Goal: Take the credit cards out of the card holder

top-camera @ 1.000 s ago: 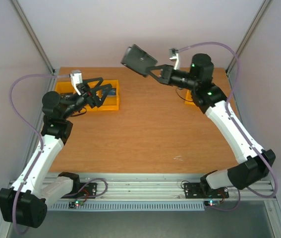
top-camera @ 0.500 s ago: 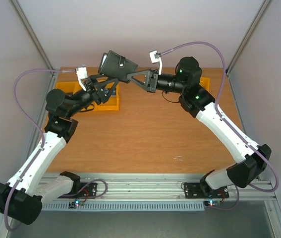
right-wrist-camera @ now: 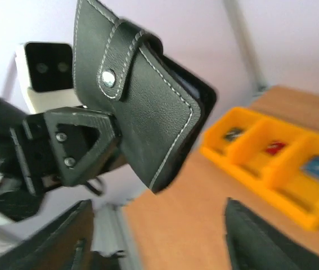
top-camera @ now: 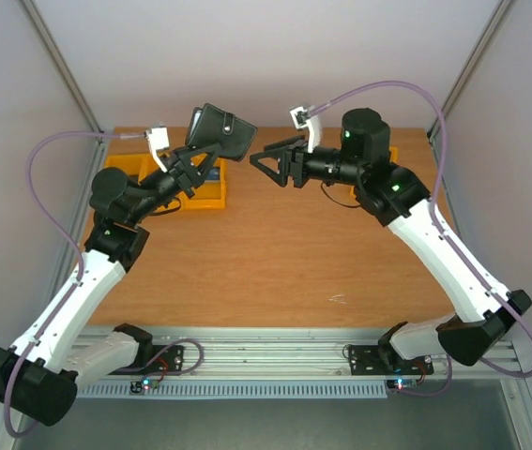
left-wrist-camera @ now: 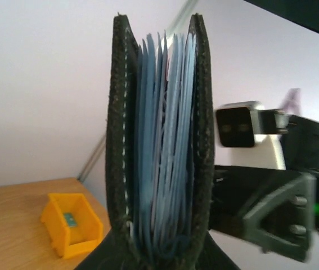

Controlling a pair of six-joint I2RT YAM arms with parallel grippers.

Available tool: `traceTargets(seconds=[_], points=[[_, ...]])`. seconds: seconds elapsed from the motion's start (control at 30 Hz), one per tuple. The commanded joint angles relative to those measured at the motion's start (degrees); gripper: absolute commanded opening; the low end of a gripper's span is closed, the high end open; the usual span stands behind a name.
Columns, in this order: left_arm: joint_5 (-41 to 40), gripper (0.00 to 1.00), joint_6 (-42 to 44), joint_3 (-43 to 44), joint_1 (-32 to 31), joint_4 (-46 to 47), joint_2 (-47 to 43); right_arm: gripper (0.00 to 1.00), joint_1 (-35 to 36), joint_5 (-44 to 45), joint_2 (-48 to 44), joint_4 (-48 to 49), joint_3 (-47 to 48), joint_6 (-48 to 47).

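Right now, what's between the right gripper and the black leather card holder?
Nothing, just open air: the right wrist view shows the black leather card holder ahead of the open right gripper, not touching it.

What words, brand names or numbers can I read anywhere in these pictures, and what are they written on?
None can be read.
The card holder shows only stitching and a plain metal snap, no brand.
Its blue inner leaves are seen edge-on only.
The small items in the yellow bin are too blurred to show any print.
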Motion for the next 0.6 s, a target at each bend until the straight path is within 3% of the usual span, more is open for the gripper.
traceTargets(seconds=[0.0,0.1,0.23,0.33,0.57], points=[[-8.4,0.00,5.9,-1.6,0.5,-6.8,-2.7,0.73,0.3,21.2,-3.0,-24.6,9.8,-17.9],[-12.5,0.00,10.9,-2.4,0.5,-13.0,-3.4,0.75,2.5,31.6,-2.1,-33.3,15.5,-25.3],[-12.8,0.00,16.9,-2.4,-0.8,-15.8,-3.4,0.72,14.4,43.6,0.0,-33.5,16.8,-37.5],[-11.4,0.00,19.5,-2.4,-2.2,-16.2,-3.4,0.66,18.0,45.9,4.1,-32.0,19.5,-41.1],[-7.7,0.00,19.0,-3.2,-2.6,-14.2,-3.8,0.47,18.5,47.6,11.9,-28.7,23.8,-43.3]])
